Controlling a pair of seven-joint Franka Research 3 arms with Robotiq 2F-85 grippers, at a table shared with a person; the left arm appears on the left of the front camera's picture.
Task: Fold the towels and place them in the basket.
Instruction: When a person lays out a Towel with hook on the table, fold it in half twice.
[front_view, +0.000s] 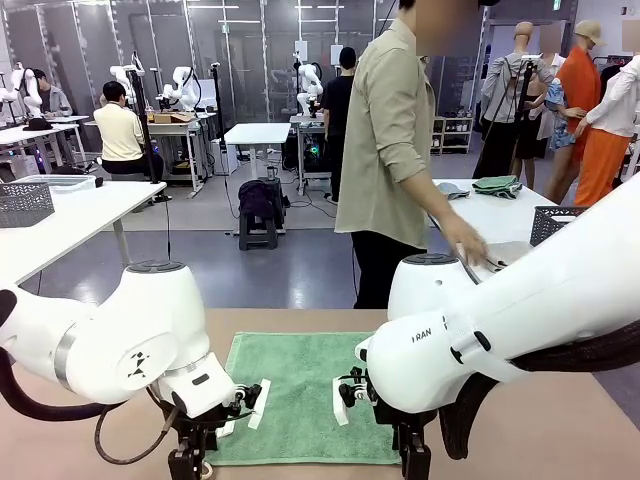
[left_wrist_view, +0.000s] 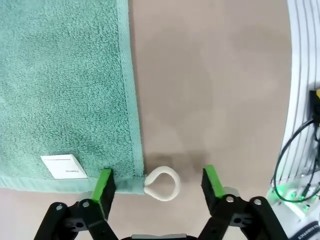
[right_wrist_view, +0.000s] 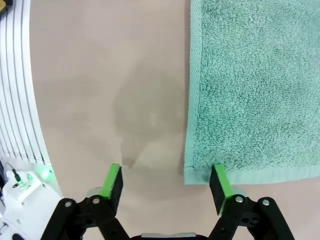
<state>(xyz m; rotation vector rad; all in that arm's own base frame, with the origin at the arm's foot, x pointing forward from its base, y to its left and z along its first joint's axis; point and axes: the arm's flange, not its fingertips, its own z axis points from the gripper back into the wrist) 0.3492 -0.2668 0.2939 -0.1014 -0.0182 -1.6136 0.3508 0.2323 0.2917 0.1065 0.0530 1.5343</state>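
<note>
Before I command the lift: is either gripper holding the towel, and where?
Nothing is held. The left gripper stands open astride the towel's looped corner; the right gripper stands open astride its other near corner.

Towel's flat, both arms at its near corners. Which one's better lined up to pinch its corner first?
Left, marginally. The left pincer, open, straddles the towel corner and its loop, one pad on the hem. The right pincer, also open, catches just the corner's tip.
</note>
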